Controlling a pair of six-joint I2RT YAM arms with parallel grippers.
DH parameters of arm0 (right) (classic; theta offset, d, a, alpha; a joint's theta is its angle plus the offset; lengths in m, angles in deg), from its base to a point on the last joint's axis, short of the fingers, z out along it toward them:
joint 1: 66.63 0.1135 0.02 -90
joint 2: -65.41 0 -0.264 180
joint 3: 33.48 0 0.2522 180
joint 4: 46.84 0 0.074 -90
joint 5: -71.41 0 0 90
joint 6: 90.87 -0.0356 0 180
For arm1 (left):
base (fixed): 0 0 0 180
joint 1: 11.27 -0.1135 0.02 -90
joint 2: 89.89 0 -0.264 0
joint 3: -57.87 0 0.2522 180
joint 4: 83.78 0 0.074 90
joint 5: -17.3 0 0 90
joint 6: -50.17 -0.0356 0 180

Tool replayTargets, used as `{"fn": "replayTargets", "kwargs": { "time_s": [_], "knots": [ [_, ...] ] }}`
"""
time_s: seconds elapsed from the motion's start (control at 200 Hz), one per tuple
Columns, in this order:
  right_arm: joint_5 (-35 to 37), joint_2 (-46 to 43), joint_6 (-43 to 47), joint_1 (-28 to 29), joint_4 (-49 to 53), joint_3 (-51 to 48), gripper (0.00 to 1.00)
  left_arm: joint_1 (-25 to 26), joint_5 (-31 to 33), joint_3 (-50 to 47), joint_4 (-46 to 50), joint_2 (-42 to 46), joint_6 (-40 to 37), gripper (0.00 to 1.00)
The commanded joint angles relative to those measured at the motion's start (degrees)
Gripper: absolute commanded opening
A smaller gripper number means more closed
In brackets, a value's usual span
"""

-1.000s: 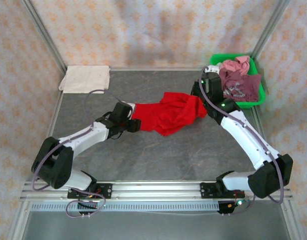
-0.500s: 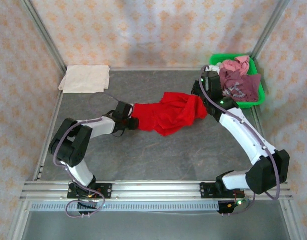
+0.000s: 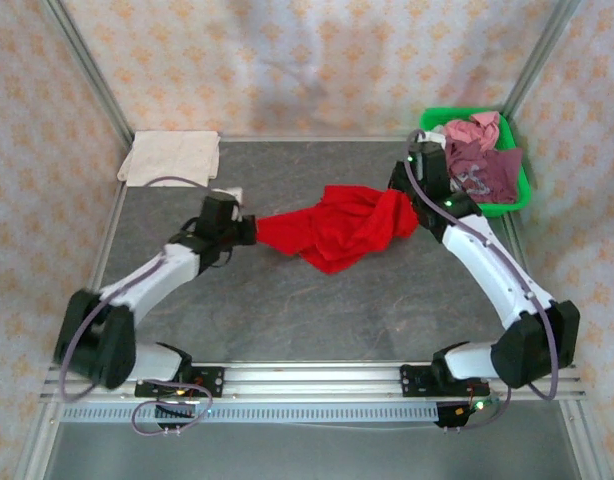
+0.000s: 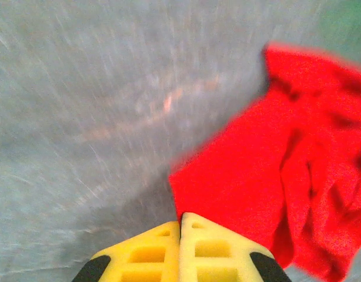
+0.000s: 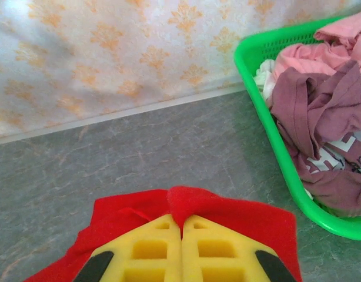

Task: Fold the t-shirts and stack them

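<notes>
Where the tabletop reaches its far-left corner, a cream-white t-shirt [image 3: 170,157] lies folded flat. Right of it, the left gripper [image 4: 180,218] is clamped on the tapering left corner of the red t-shirt [image 3: 337,225]. This shirt sits crumpled and creased at the tabletop's middle (a loose lobe sags toward the near edge), its long axis running left to right. The right gripper [image 5: 181,223] pinches a fold at its right end. In the far-right corner, a green basket [image 5: 277,150] holds a maroon t-shirt [image 3: 487,172] and a pink t-shirt [image 3: 474,128].
</notes>
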Motion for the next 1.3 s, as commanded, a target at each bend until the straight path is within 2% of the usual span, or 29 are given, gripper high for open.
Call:
{"fn": "replayTargets", "kwargs": {
  "time_s": [0.0, 0.125, 0.275, 0.405, 0.49, 0.641, 0.791, 0.881, 0.991, 1.036, 1.136, 1.231, 1.266, 1.291, 1.296],
  "knots": [
    [-2.14, -6.88, 2.24, -0.13, 0.6, -0.09, 0.0, -2.15, 4.4, 3.77, 9.2, 8.23, -1.93, 0.0],
    [-2.4, -12.56, 2.24, -0.11, 4.6, 0.85, 0.0, -3.6, 6.84, 8.73, 16.81, 14.81, -3.84, 0.0],
    [-8.12, -19.34, 3.23, -0.18, 8.62, 3.21, 0.0, -3.82, 6.91, 15.39, 23.12, 22.25, -5.19, 0.0],
    [-10.41, -25.59, 3.74, -0.13, 11.65, 5.59, 0.0, -3.78, 8.86, 23.03, 28.24, 27.9, -7.64, 0.0],
    [-11.84, -28.62, 3.18, -0.16, 13.21, 7.59, 0.0, -3.84, 8.0, 28.88, 30.96, 30.18, -8.3, 0.0],
    [-13.04, -30.62, 0.38, -0.16, 15.93, 13.26, 0.0, -3.78, 5.39, 38.71, 33.9, 32.04, -8.17, 0.0],
    [-7.4, -27.76, -2.36, -0.11, 18.56, 17.75, 0.0, -3.84, 8.54, 46.16, 34.85, 30.62, -10.81, 0.0],
    [-0.83, -21.18, -2.39, -0.19, 19.89, 20.26, 0.0, -3.84, 13.82, 50.0, 36.21, 24.69, -13.72, 0.0],
    [1.03, -10.57, -3.53, -0.73, 17.61, 23.68, 0.0, -4.53, 19.19, 54.34, 33.39, 13.55, -18.13, 0.0],
    [0.7, -4.92, -4.3, -1.76, 16.45, 25.58, 0.0, -7.07, 16.86, 57.28, 32.29, 7.5, -18.31, 0.0],
    [-0.8, 8.03, -7.01, -4.16, 13.91, 30.57, 0.0, -14.7, 7.02, 65.9, 30.41, -8.43, -13.51, 0.0],
    [0.09, 19.33, -9.03, -5.23, 10.57, 35.0, 0.0, -15.81, 9.11, 80.42, 33.59, -26.98, -15.47, 0.0],
    [-0.42, 23.71, -10.19, -5.98, 10.18, 37.45, 0.07, -15.81, 9.15, 87.81, 35.67, -34.52, -16.62, 0.0],
    [-1.51, 27.07, -11.24, -6.74, 10.36, 39.69, 0.18, -15.81, 9.15, 93.92, 37.49, -40.99, -16.9, 0.0],
    [-1.72, 27.76, -11.43, -6.89, 10.44, 40.19, 0.22, -15.81, 9.15, 95.18, 37.86, -42.07, -16.93, 0.0]
  ]
}}
